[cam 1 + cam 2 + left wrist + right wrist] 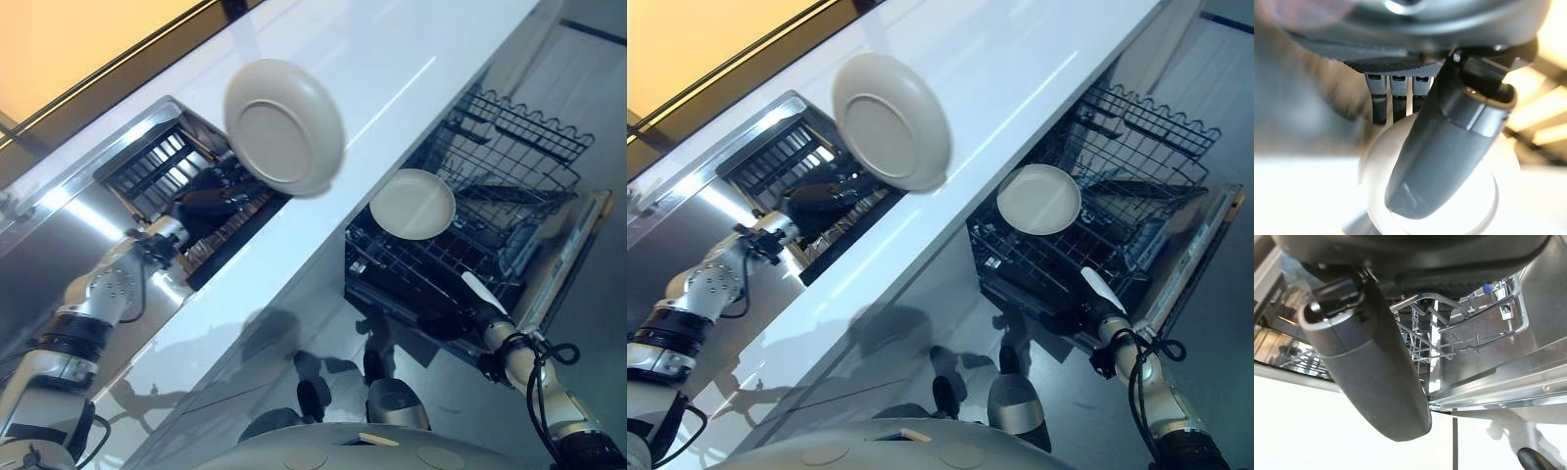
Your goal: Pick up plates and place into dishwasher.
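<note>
Left eye view. Pale raised plate (284, 127) held tilted above the white counter (411, 59), underside turned toward the camera. Dark left hand (206, 196) at 7 o'clock of that plate, touching its rim, over a steel sink (98, 211) with a dark slatted insert. Second plate (412, 204) standing tilted in the black wire dishwasher rack (519, 147), at 4 o'clock of the raised plate and well apart from it. Rack pulled out over the open dishwasher door (578, 245). Right hand (453, 318) at the rack's near edge, at 5 o'clock of the second plate and apart from it.

Right eye view. Same arrangement; raised plate clear of the counter surface, second plate leaning among the rack wires.

Left wrist view. Broad dark thumb (1449, 147) laid across the pale face of the raised plate, fingers (1393, 98) curled down behind its far rim; plate pinched between thumb and fingers.

Right wrist view. Rack wires close beyond the thumb of the right hand, steel door edge below them. Fingers hidden under the hand's bulk; clenched or released, impossible to tell.
</note>
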Tool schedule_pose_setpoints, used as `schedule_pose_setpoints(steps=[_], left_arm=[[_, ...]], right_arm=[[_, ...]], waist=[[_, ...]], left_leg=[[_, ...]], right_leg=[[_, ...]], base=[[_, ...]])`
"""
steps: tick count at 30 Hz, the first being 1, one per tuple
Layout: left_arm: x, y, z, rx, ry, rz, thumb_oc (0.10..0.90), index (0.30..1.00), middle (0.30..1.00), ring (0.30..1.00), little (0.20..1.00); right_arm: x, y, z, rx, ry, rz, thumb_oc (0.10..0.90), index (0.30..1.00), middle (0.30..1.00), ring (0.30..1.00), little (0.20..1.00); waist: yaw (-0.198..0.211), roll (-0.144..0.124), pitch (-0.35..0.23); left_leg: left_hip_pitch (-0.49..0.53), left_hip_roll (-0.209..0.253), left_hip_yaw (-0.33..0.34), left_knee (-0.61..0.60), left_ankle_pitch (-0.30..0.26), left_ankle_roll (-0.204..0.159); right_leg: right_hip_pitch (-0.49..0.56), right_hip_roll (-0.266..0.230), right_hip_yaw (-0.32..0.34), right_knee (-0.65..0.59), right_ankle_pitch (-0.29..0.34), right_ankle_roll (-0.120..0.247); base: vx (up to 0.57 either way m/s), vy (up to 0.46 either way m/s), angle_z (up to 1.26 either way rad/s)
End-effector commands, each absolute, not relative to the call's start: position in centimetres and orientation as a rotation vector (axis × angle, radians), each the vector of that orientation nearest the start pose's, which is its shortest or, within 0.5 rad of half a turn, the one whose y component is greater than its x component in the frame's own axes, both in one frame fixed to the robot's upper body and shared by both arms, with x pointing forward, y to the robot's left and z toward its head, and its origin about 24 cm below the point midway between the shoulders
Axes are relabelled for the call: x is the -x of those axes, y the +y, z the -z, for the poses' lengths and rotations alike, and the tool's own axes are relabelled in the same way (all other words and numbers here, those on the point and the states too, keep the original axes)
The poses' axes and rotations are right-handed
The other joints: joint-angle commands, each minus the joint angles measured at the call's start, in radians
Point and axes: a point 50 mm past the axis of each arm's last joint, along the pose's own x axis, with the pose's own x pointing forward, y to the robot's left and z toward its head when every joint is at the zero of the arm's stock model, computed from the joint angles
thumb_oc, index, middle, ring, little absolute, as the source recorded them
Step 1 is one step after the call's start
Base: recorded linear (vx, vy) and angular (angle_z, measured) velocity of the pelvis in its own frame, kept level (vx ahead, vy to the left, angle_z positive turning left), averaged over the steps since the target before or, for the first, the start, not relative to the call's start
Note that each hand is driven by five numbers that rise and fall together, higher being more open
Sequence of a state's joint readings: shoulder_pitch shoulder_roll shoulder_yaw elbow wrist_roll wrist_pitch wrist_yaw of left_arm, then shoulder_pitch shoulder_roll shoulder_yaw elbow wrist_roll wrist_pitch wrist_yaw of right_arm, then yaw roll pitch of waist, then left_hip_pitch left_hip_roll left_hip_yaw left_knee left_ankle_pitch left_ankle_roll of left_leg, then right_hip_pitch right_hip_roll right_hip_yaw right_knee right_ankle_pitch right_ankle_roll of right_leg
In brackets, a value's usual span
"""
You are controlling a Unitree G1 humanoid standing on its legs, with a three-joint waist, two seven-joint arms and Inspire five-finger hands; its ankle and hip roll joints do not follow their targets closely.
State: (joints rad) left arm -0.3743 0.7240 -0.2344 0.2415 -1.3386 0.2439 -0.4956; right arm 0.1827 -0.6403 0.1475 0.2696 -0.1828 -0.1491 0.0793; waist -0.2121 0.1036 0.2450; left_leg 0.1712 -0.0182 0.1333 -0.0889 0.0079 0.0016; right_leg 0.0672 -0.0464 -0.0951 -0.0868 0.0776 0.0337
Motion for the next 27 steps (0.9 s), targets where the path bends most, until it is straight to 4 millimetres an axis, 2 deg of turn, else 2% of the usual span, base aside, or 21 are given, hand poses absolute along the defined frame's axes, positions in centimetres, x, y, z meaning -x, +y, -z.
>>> schedule_pose_setpoints(steps=[1, 6, 9, 15, 20, 23, 26, 27], left_arm=[[-32.3, 20.3, -16.7, 0.568, -0.122, 0.763, 0.100, 0.300, 0.300, 0.300, 0.200], [-32.2, 22.5, -14.3, 0.571, -0.036, 0.559, 0.100, 0.300, 0.300, 0.300, 0.200], [-31.8, 23.6, -12.9, 0.525, -0.017, 0.508, 0.100, 0.300, 0.300, 0.300, 0.200], [-31.4, 25.3, -12.7, 0.500, -0.050, 0.354, 0.100, 0.300, 0.300, 0.300, 0.200], [-30.6, 26.3, -12.7, 0.500, -0.089, 0.310, 0.100, 0.300, 0.300, 0.300, 0.200], [-30.1, 27.1, -12.6, 0.441, -0.117, 0.216, 0.100, 0.300, 0.300, 0.300, 0.200], [-29.6, 28.8, -13.0, 0.285, -0.183, 0.046, 0.100, 0.300, 0.300, 0.300, 0.200], [-29.1, 29.5, -13.7, 0.210, -0.234, -0.027, 0.100, 0.300, 0.300, 0.300, 0.200]], right_arm=[[-18.1, -22.4, 2.2, 0.736, 0.307, -0.447, 0.800, 0.900, 0.900, 0.900, 0.900], [-17.8, -22.3, 2.3, 0.729, 0.302, -0.451, 0.800, 0.900, 0.900, 0.900, 0.900], [-17.7, -22.3, 2.3, 0.725, 0.302, -0.450, 0.800, 0.900, 0.900, 0.900, 0.900], [-17.8, -22.1, 2.2, 0.719, 0.288, -0.443, 0.800, 0.900, 0.900, 0.900, 0.900], [-17.9, -22.2, 1.6, 0.706, 0.255, -0.420, 0.800, 0.900, 0.900, 0.900, 0.900], [-18.3, -22.3, 0.3, 0.682, 0.179, -0.367, 0.800, 0.900, 0.900, 0.900, 0.900], [-19.3, -22.5, -2.2, 0.636, 0.064, -0.276, 0.800, 0.900, 0.900, 0.900, 0.900], [-19.7, -22.6, -3.5, 0.620, -0.002, -0.231, 0.800, 0.900, 0.900, 0.900, 0.900]], waist=[[-0.009, -0.007, -0.069], [0.008, -0.018, -0.078], [0.020, -0.025, -0.086], [0.036, -0.038, -0.094], [0.046, -0.045, -0.096], [0.047, -0.048, -0.092], [0.047, -0.052, -0.090], [0.050, -0.053, -0.091]], left_leg=[[-0.056, -0.083, 0.007, 0.068, -0.082, 0.018], [-0.047, -0.081, -0.001, 0.062, -0.080, 0.018], [-0.047, -0.079, -0.006, 0.059, -0.077, 0.017], [-0.041, -0.074, -0.007, 0.051, -0.075, 0.020], [-0.040, -0.070, -0.006, 0.043, -0.071, 0.020], [-0.037, -0.067, -0.003, 0.044, -0.072, 0.022], [-0.038, -0.065, -0.002, 0.043, -0.071, 0.024], [-0.038, -0.063, -0.002, 0.041, -0.071, 0.025]], right_leg=[[-0.039, 0.034, 0.009, 0.186, -0.184, 0.054], [-0.023, 0.037, 0.005, 0.178, -0.184, 0.056], [-0.017, 0.039, 0.000, 0.171, -0.182, 0.056], [-0.008, 0.040, -0.002, 0.165, -0.181, 0.058], [-0.006, 0.042, 0.000, 0.157, -0.176, 0.060], [-0.005, 0.042, 0.001, 0.156, -0.174, 0.061], [-0.006, 0.043, 0.005, 0.157, -0.174, 0.061], [-0.006, 0.043, 0.005, 0.158, -0.176, 0.061]], base=[[-0.03, 0.006, -0.05], [-0.01, 0.002, -0.04], [0.00, 0.000, 0.00], [0.00, 0.000, 0.00], [-0.03, -0.001, -0.01], [-0.04, 0.005, -0.01], [-0.07, -0.001, -0.02], [-0.04, -0.006, -0.03]])
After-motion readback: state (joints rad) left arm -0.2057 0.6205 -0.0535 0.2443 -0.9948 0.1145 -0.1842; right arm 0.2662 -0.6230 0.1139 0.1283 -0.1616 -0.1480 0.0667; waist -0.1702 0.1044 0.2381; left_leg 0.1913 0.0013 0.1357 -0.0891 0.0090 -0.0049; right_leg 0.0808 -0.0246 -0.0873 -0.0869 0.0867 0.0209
